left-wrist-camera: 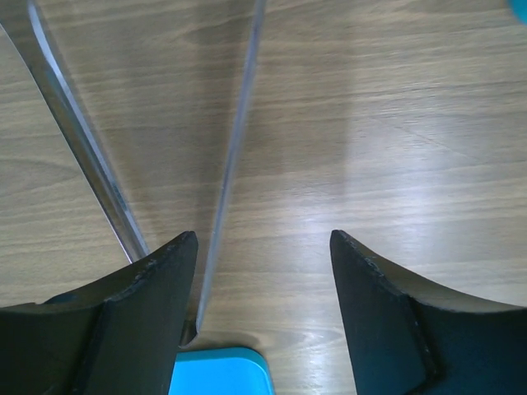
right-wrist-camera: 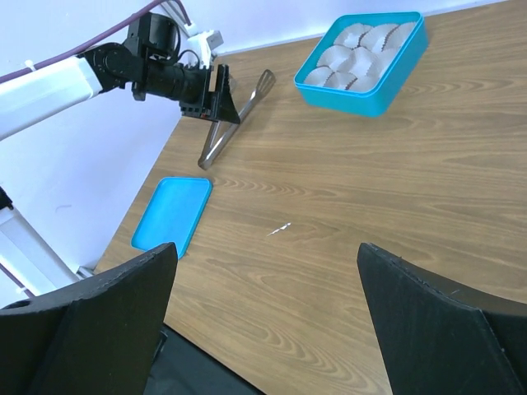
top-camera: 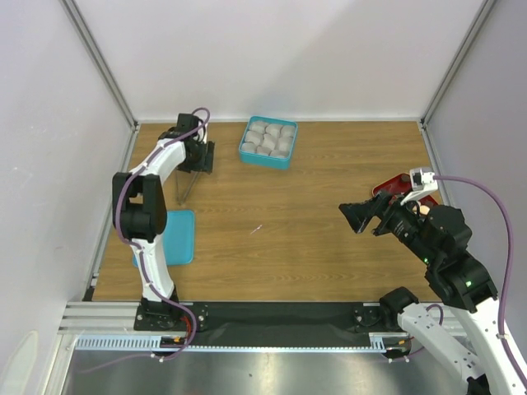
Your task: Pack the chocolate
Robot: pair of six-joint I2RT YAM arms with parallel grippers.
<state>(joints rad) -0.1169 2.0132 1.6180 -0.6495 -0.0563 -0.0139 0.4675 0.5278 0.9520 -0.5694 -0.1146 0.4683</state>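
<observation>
1. The left claw (left-wrist-camera: 262,239) is down low over the long metal tweezers (right-wrist-camera: 212,151), which lie flat on the worktop (top-camera: 329,263) to the left of the teal box (right-wrist-camera: 346,99). Its jaws are apart. One tweezer arm runs between them and the other slips under one jaw. It is not squeezing yet. I think it wants the tweezers because the chocolate is too small for such big jaws.
2. The right claw (right-wrist-camera: 265,251) is wide open and holds nothing. It hangs well to the right of the box, maybe waiting out of the way.
3. The box is full of crinkly paper cups (right-wrist-camera: 346,58). No chocolate shows in them, so I think packing has not started.
4. I cannot see the chocolate clearly. A red tray (top-camera: 394,183) peeks out under the right arm, right of the box. The pieces may be there, but the arm hides it.
5. A teal lid (top-camera: 169,237) lies left of the box, just past the tweezers' joined end. A tiny pale scrap (right-wrist-camera: 277,230) lies on the wood in front of the box. Nothing stands between the tweezers and the box.
</observation>
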